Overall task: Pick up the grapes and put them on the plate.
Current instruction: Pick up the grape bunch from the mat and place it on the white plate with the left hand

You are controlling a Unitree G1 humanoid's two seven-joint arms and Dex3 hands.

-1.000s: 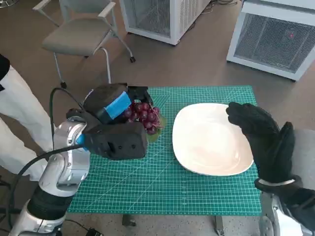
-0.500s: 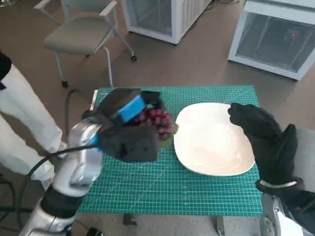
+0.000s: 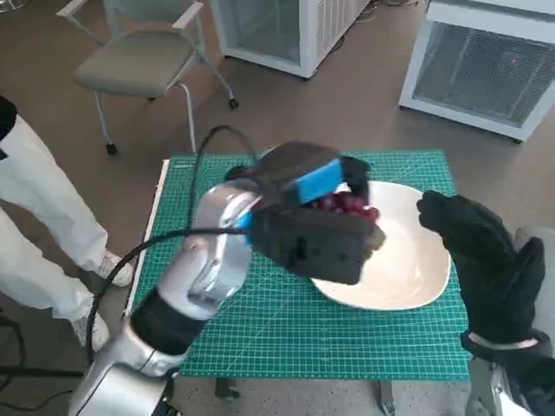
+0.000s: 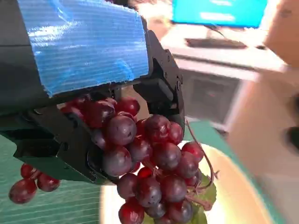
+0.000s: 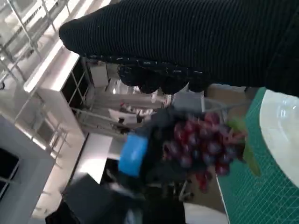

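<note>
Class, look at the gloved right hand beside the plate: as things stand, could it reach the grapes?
Probably yes. The right hand is open at the plate's edge, and nothing lies between it and the grapes. But the left hand already grips them over the plate, so the bunch is partly covered.

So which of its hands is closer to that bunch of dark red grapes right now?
The left. The blue-taped black left hand holds the bunch of dark red grapes over the white plate, while the black-gloved right hand sits off at the plate's far side, touching nothing.
</note>
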